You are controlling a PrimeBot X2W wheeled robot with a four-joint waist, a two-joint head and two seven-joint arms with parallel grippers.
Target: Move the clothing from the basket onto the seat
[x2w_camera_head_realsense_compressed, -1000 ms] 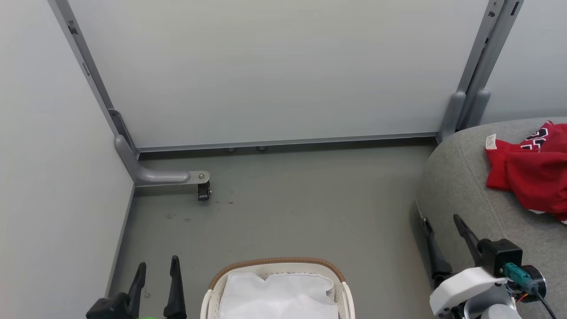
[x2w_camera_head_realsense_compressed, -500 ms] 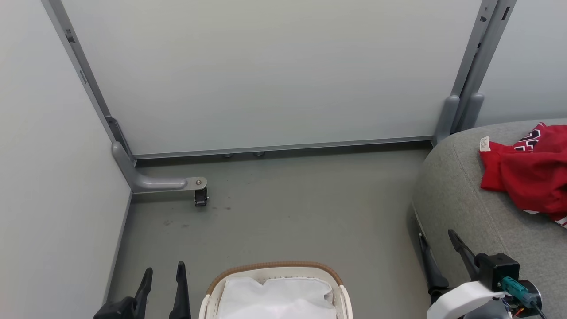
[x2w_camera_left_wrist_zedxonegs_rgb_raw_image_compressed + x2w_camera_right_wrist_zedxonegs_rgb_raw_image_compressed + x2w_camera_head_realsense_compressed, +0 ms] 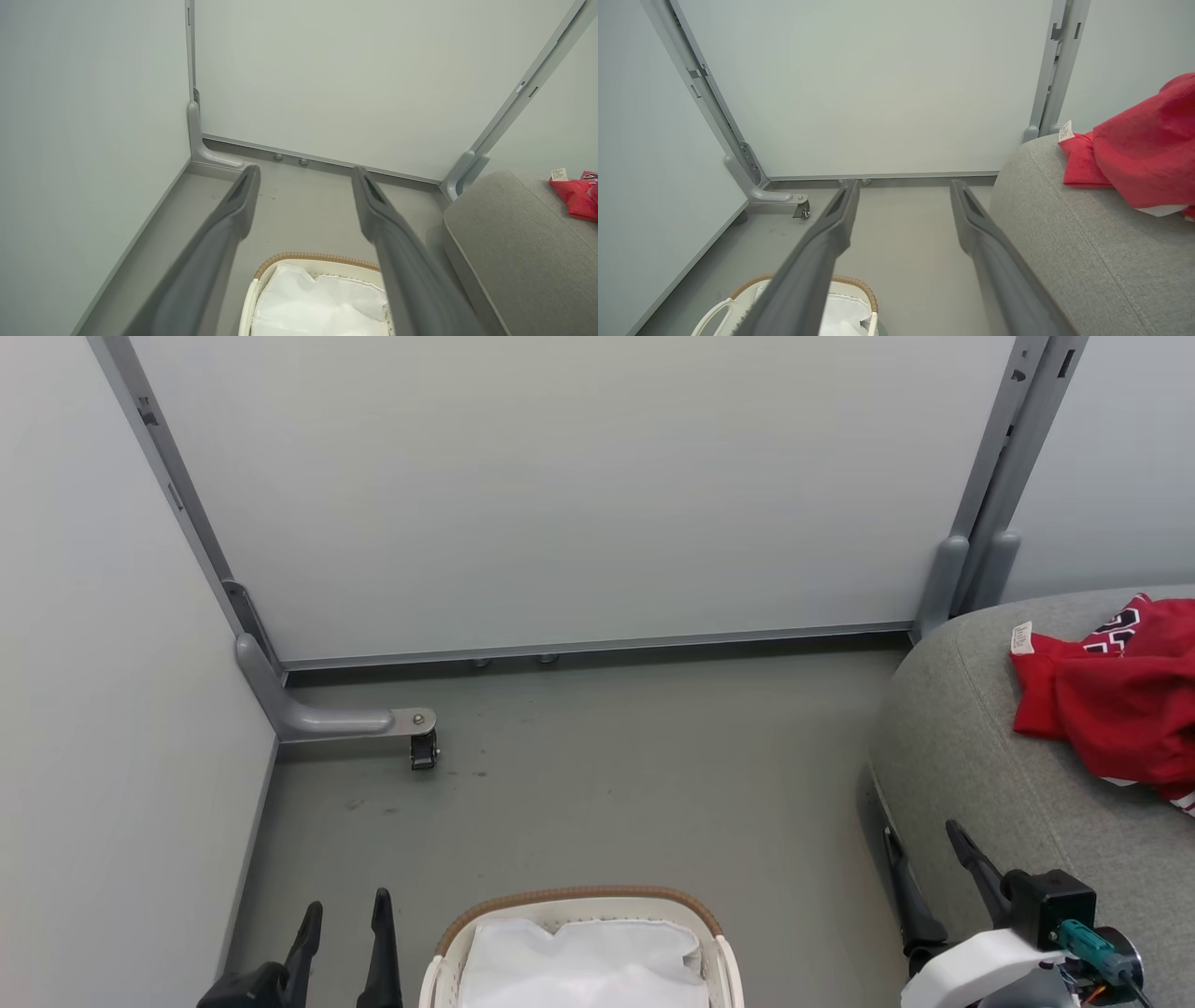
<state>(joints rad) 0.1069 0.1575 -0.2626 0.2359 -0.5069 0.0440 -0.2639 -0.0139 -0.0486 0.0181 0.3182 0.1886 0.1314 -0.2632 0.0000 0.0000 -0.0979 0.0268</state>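
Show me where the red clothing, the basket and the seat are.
clothing (image 3: 1111, 719), head view, middle of the red fabric.
basket (image 3: 579, 891), head view, tan woven rim.
seat (image 3: 962, 756), head view, bare grey cushion top.

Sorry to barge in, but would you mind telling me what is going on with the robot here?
The robot is moving clothing from a basket to a seat. The red clothing lies on the grey seat to its right. The part of the basket in view shows its white liner, with no red in it. The left gripper beside the basket and the right gripper by the seat's edge are open and hold nothing.
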